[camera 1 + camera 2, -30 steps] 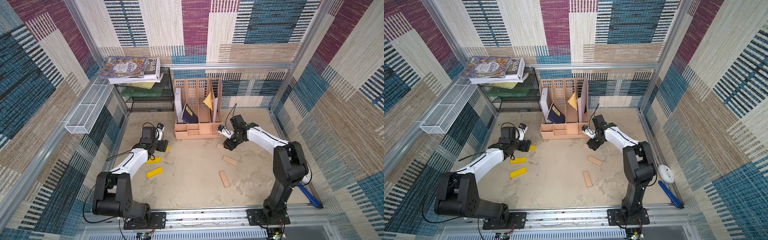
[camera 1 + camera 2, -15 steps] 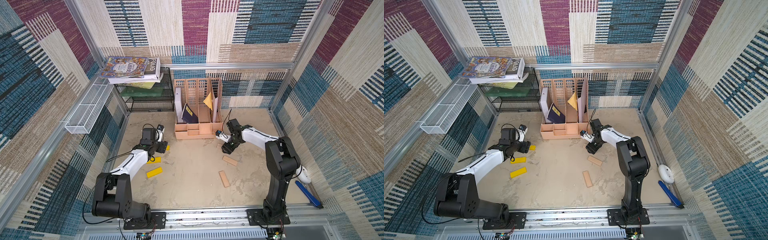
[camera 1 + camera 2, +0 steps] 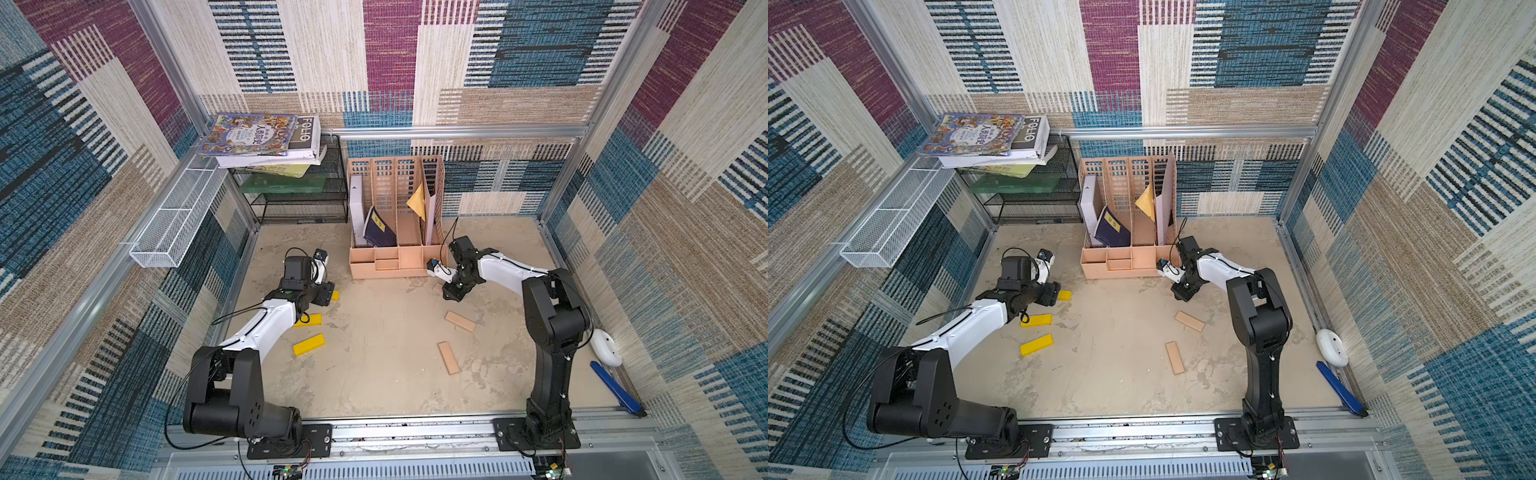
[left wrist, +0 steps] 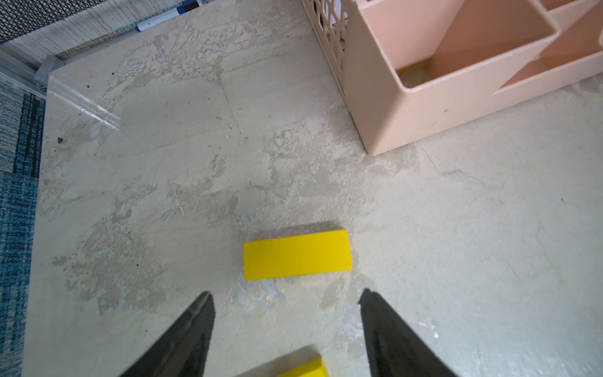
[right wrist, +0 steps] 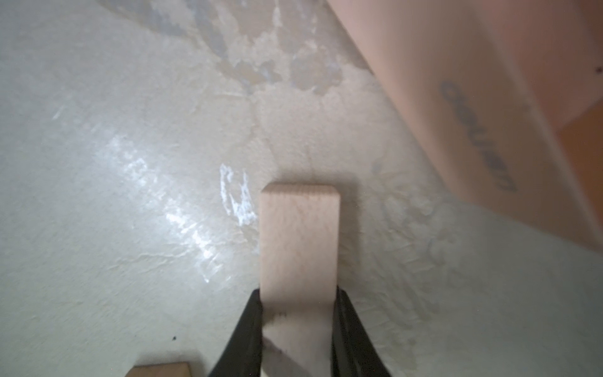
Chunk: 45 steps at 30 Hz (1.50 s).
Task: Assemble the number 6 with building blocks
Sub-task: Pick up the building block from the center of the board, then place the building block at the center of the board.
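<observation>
**Gripping a pale plank, with no digit laid yet**

The right gripper (image 5: 298, 293) has its jaws clamped on the long edges of a pale wood plank (image 5: 298, 235), near one end. The plank's free end points away from the wrist, and the peach file organizer (image 5: 489, 98) stands close beside it. I cannot tell whether the plank rests on the tabletop (image 5: 130, 163) or is raised a little.

In a top view, a second pale plank (image 3: 460, 321) and a third pale plank (image 3: 448, 357) lie flat and apart from each other, nearer the arm's base.

The left gripper (image 4: 285, 293) has its jaws standing apart with nothing between them. Its tips stop just short of a yellow plank (image 4: 297, 254), which lies flat and crosswise to them. A second yellow plank (image 3: 307, 321) and a third yellow plank (image 3: 308, 344) lie near it on that side.

No planks meet end to end, so the task looks to be at its first pick-ups, with the whole 6 still to be built.

The right arm's next move calls for lifting its plank clear without swinging it into the organizer. It then has to carry the plank to the bare middle of the tabletop and lay it flat as a first stroke.

The left arm needs to come forward over its yellow plank. It should probably turn the wrist so the jaws close across the short width rather than end to end.
</observation>
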Tool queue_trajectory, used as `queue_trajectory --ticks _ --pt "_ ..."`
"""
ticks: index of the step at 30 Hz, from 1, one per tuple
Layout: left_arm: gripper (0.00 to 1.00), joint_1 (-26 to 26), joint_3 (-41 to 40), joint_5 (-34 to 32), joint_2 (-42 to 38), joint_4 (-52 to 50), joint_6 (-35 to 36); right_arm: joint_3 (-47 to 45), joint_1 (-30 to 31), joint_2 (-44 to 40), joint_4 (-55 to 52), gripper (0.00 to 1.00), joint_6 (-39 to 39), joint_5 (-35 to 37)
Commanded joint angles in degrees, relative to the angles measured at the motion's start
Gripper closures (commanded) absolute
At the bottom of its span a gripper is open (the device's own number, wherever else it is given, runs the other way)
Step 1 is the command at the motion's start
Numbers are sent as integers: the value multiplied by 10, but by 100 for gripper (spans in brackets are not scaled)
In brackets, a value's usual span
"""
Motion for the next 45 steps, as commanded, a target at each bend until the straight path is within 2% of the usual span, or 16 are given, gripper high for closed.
queue_trajectory --ticks 1,8,13,17,21,33,37,45 --pt "27 0 -3 -4 -2 11 2 -5 6 4 -23 85 -10 -20" --pt "28 0 -7 0 0 20 -1 65 86 15 -59 100 -63 -15" --pt "27 0 -18 1 -5 25 -19 125 136 42 -39 100 -77 22" --pt "28 -1 -30 1 -11 26 -27 178 165 78 -45 100 -121 36" --pt "28 -1 -37 0 -24 16 -26 224 172 114 -72 100 -154 29" --pt "29 -13 -43 2 -38 3 -34 232 194 138 -63 100 -182 8" --pt "29 -14 -43 2 -37 4 -33 234 193 143 -60 97 -183 10" --pt "29 -17 -42 4 -34 4 -34 238 190 150 -56 85 -189 6"
